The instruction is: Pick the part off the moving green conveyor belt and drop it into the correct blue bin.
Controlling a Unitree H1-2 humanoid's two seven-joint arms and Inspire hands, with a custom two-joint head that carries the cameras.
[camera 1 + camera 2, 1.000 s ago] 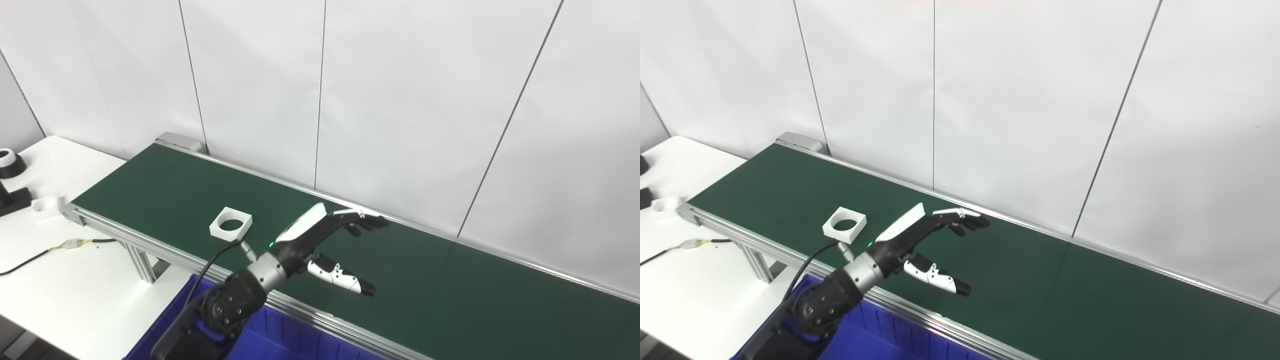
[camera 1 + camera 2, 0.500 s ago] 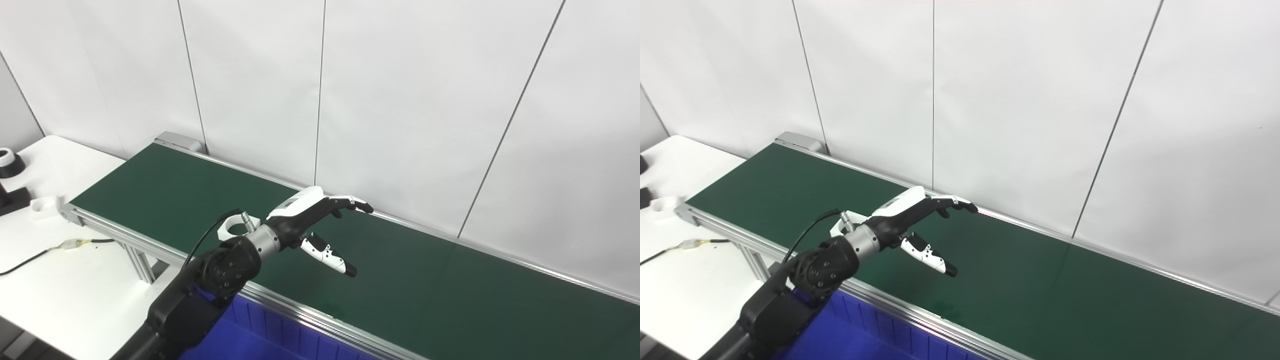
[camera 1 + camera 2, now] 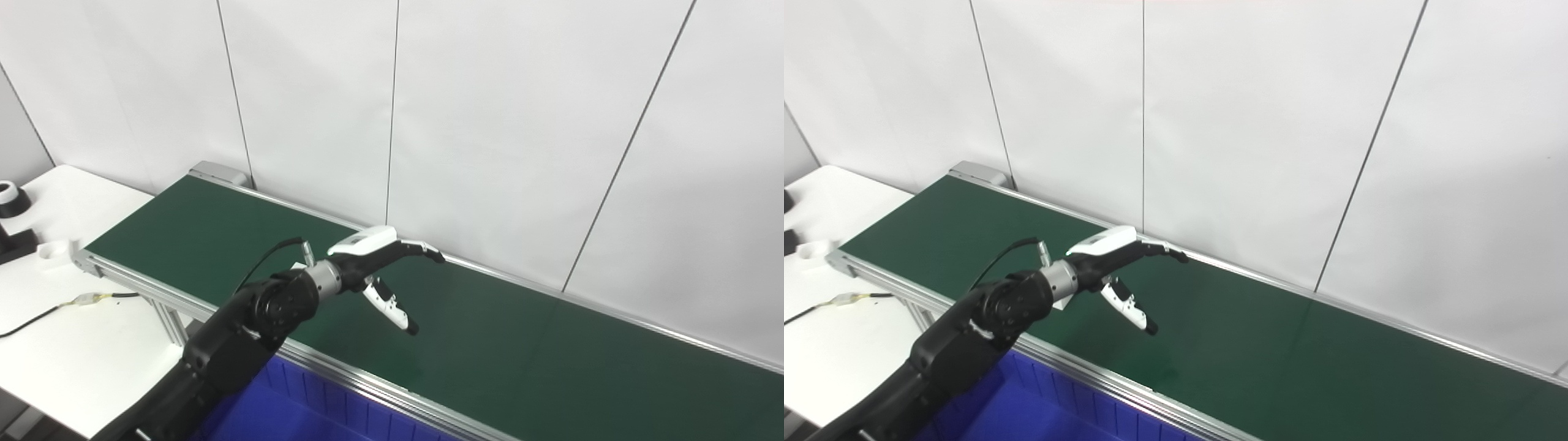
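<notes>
The green conveyor belt [image 3: 520, 355] runs from the far left to the near right. My left hand [image 3: 383, 269] hovers open above its middle, fingers stretched toward the wall and thumb hanging down toward the belt, holding nothing. The white square part with a round hole is almost wholly hidden behind my wrist; only a white sliver [image 3: 297, 266] shows there, and a white corner [image 3: 1063, 301] shows below the wrist in the right eye view. A blue bin [image 3: 294, 410] sits under the belt's near rail. My right hand is out of the picture.
A white table [image 3: 73, 343] stands at the left with black holders [image 3: 12, 202], a small white ring [image 3: 54, 250] and a cable [image 3: 37, 315]. The belt's aluminium rail [image 3: 367, 383] runs along the near edge. A white panelled wall backs the belt.
My left arm has risen and swung back over the belt, thumb dropping down. The white part has travelled right along the belt and slipped behind my wrist.
</notes>
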